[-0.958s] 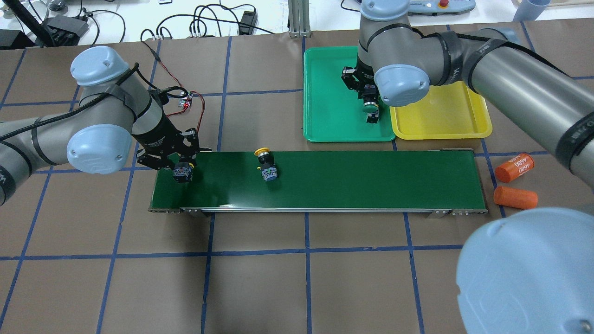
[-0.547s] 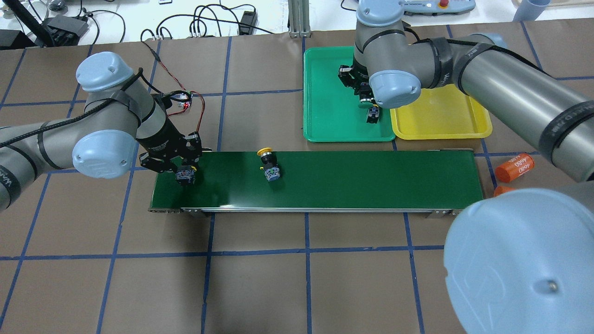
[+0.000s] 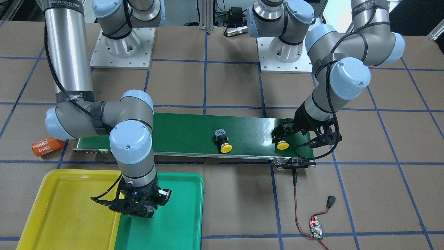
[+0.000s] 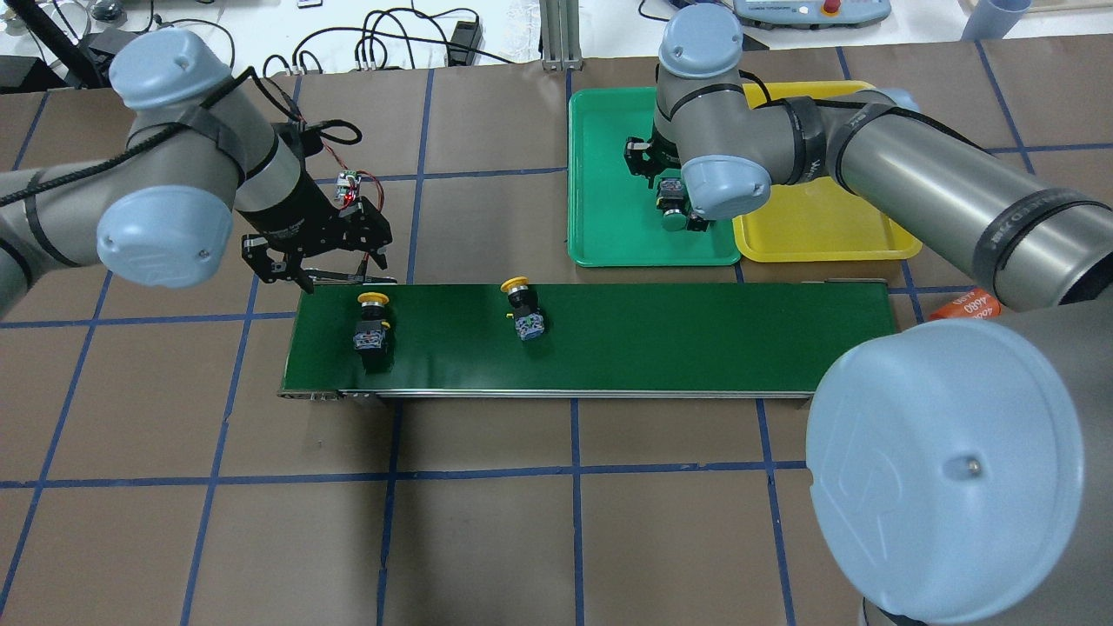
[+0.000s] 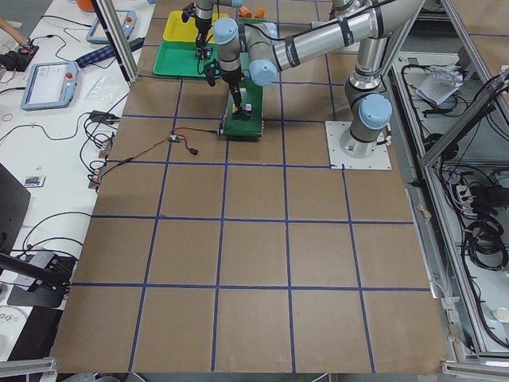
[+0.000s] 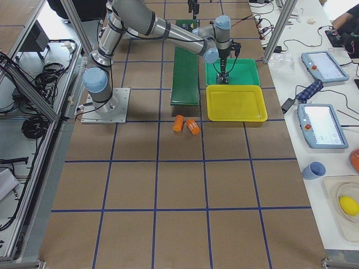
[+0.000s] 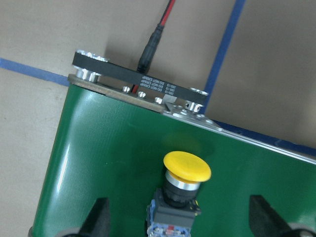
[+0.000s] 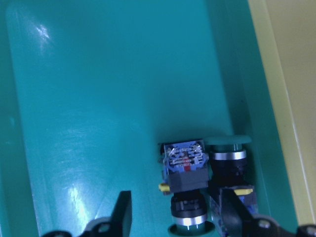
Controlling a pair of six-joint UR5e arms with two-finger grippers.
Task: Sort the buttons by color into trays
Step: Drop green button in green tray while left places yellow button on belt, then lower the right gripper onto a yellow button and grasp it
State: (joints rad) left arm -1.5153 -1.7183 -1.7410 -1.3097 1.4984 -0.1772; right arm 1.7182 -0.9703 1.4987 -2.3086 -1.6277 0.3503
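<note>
Two yellow buttons lie on the belt, one (image 4: 372,320) near its left end and one (image 4: 523,306) further right. My left gripper (image 4: 323,268) is open and empty, just behind and above the left button (image 7: 186,169), which shows between its fingers (image 7: 98,218). My right gripper (image 4: 668,184) is open, low in the green tray (image 4: 609,174). Two green buttons (image 8: 185,170) (image 8: 228,144) lie side by side there, one between the fingers (image 8: 123,212). The yellow tray (image 4: 826,228) next to it holds no button that shows.
The long dark-green conveyor belt (image 4: 678,339) runs across the middle. An orange cylinder marked 4680 (image 4: 967,306) lies past its right end. A small circuit board (image 4: 348,187) with red wires sits behind my left gripper. My right arm's elbow (image 4: 948,469) blocks the lower right.
My left gripper let go of the yellow button on the belt's left end and pulled back and up. The other yellow button drifted right. My right gripper shifted left in the green tray.
</note>
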